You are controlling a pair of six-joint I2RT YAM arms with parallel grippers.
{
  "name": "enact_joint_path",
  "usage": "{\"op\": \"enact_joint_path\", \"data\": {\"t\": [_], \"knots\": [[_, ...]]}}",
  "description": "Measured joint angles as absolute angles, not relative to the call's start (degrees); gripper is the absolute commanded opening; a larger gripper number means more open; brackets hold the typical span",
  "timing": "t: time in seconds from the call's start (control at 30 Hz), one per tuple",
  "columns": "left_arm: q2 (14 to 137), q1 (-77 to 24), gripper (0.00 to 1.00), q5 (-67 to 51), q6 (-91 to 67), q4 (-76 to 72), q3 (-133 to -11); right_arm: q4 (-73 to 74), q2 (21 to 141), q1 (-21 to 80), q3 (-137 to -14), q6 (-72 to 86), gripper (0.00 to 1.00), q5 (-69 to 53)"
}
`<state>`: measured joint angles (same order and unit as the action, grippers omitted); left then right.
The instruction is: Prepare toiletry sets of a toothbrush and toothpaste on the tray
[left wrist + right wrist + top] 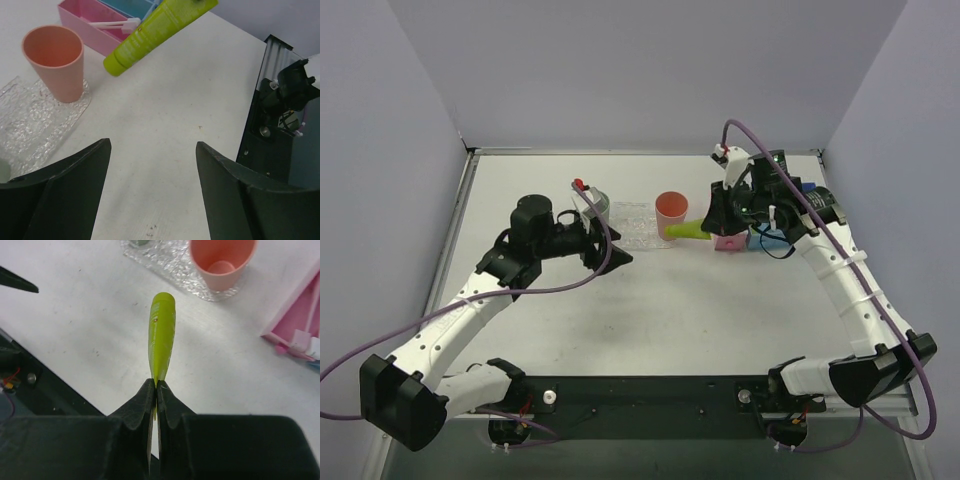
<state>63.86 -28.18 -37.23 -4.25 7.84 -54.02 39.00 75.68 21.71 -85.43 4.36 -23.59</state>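
Note:
My right gripper (156, 385) is shut on the flat tail of a lime-green toothpaste tube (162, 335). The tube hangs above the table with its cap end (677, 232) just in front of the salmon cup (671, 213). That cup stands on the right end of the clear bumpy tray (638, 232). A pale toothbrush (112, 23) lies in the pink bin (85, 22). My left gripper (152, 145) is open over bare table, near the tray's front-left side, with nothing between its fingers.
A green cup (598, 205) stands at the tray's left end, close to my left wrist. A blue bin (770, 240) sits right of the pink bin (730, 243), under my right arm. The black base rail (650, 395) runs along the near edge.

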Motion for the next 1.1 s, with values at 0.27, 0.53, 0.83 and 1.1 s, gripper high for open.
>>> {"op": "enact_joint_path", "data": {"t": [0.27, 0.53, 0.83, 1.1], "knots": [[64.2, -28.6, 0.83, -46.0, -4.9, 6.0, -54.0, 43.6, 78.4, 28.7, -87.5, 1.1, 0.00, -34.1], [69.9, -30.9, 0.83, -51.9, -4.8, 7.5, -54.4, 44.9, 83.7, 35.6, -91.5, -0.7, 0.00, -43.2], [72.4, -32.6, 0.59, -59.6, -4.7, 9.1, -55.7, 45.3, 85.8, 37.8, -93.3, -2.2, 0.00, -47.0], [74.5, -33.0, 0.31, -63.0, -4.1, 10.7, -56.4, 45.5, 85.8, 37.8, -93.4, -3.3, 0.00, -47.0]]}}
